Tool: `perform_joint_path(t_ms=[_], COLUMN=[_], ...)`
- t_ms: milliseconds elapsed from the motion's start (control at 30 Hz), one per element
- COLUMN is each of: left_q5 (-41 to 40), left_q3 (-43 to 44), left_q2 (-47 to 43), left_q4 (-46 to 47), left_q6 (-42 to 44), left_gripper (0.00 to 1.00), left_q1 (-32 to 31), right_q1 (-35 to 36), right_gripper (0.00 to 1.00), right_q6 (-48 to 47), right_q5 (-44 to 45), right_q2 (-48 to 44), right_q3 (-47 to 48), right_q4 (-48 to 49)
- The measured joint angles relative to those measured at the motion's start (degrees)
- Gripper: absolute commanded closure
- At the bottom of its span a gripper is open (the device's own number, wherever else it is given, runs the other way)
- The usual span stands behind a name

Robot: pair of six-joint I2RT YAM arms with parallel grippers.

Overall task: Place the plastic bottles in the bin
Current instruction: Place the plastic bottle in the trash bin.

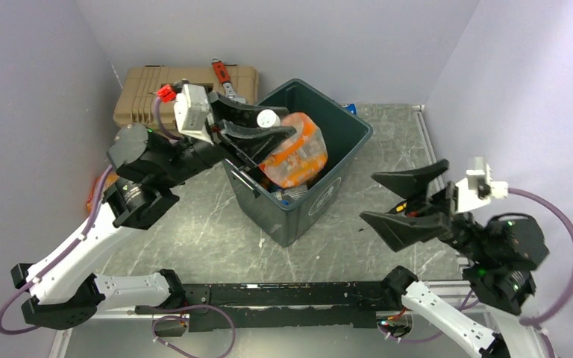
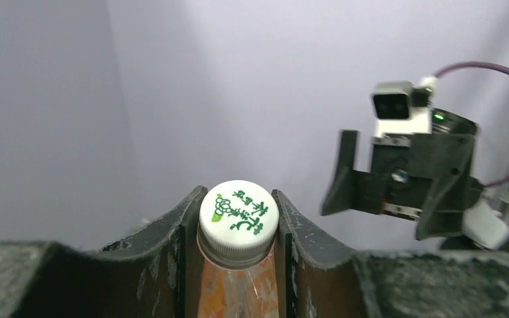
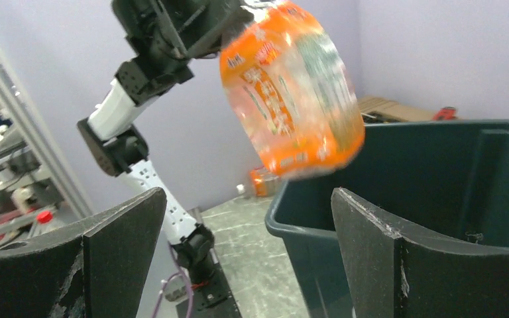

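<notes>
Your left gripper is gripping the orange-label bottle by its neck, and the jaws are pressing on both sides just under the white cap. You are holding it tilted over the bin, which is standing in the middle of the table. Your right gripper is standing wide open and carrying nothing, beside the bin toward the table's right edge. A tan toolbox is sitting at the far left corner.

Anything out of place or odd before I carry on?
One stray: what looks like a small orange-labelled plastic bottle lies by the left wall, behind the left arm, outside the dark green-grey plastic bin. Nothing spilled; the left tool holds a large orange-labelled clear bottle above the bin.
</notes>
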Motion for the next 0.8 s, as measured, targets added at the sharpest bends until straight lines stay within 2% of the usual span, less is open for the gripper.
perform_joint_path(t_ms=[167, 400, 600, 800], left_q5=[-4.09, -6.82, -6.71, -7.96], left_q3=[3.69, 5.81, 8.17, 11.69], left_q2=[-0.28, -1.64, 1.97, 11.17], left_q4=[-0.04, -0.24, -0.26, -1.03], left_q6=[9.57, 20.46, 24.35, 25.40], left_gripper=[1.00, 1.00, 1.00, 1.00], left_q1=[0.00, 0.00, 0.00, 0.09], right_q1=[-0.02, -0.02, 0.00, 0.00], right_gripper=[0.01, 0.01, 0.01, 0.00], right_q6=[-1.27, 0.87, 7.39, 16.39], right_q5=[7.91, 20.17, 30.93, 39.34], right_q2=[-7.19, -17.70, -28.65, -28.61], right_q3=[-1.75, -14.23, -24.50, -31.39], right_q4=[-5.18, -12.22, -15.15, -20.20])
